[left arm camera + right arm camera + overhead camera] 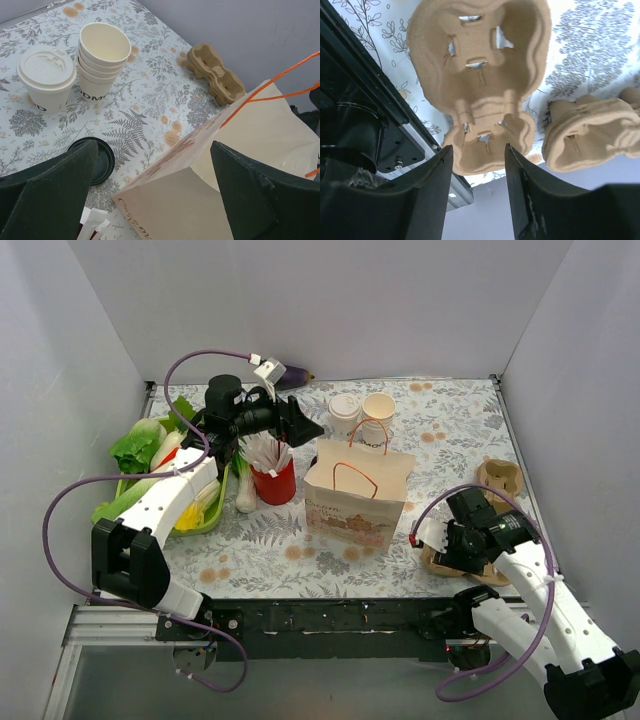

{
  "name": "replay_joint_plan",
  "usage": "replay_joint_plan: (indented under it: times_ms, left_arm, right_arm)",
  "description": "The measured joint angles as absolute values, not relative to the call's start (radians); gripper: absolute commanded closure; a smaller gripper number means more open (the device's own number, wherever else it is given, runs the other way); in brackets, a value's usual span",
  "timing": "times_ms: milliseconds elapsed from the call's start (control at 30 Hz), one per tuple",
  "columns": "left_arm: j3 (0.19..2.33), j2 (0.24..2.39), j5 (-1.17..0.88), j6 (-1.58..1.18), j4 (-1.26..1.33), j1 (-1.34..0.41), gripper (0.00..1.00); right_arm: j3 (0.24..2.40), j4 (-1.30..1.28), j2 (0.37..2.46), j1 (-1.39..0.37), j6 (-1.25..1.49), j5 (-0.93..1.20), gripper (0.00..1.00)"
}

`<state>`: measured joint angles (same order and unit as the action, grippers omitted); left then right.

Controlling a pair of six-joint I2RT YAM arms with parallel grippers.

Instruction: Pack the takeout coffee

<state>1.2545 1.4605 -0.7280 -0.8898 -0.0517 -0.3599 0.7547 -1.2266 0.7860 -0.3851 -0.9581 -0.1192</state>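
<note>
Quickly, left to right. One green tray (205,522) at the left of the desk (455,435), piled with leafy greens. One purple eggplant (292,373) by the far wall. Left jaws hang wide apart over the far middle, nothing between them. One red cup (275,485) full of white sticks stands just under that arm. One flat black lid (105,159) lies on the desk below the left jaws, partly hidden by a finger (50,195).

One takeout coffee (344,412), white lid on, stands upright at the far middle, just left of the stack of lidless cups (378,408) and close beside it; I cannot tell if they touch. One stack, about four rims showing. One paper bag (355,498) with orange handles stands open, near side of both.

Two cardboard cup carriers on the right: one (500,478) farther back, one (455,562) by the near edge. Right jaws sit apart low over the near carrier, its end showing between them; contact unclear.
</note>
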Motion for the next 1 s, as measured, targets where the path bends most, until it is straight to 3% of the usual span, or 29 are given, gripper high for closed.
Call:
replay_joint_plan:
  times_ms: [267, 1000]
  left_arm:
    - [1.257, 1.468, -0.729, -0.894, -0.053, -0.355, 0.02]
    - [1.257, 1.468, -0.725, -0.886, -0.06, -0.355, 0.02]
  right_arm:
    - [0.67, -1.15, 0.885, -0.384, -0.986, -0.131, 0.42]
    - [0.584, -1.0, 0.967, -0.359, -1.047, -0.161, 0.46]
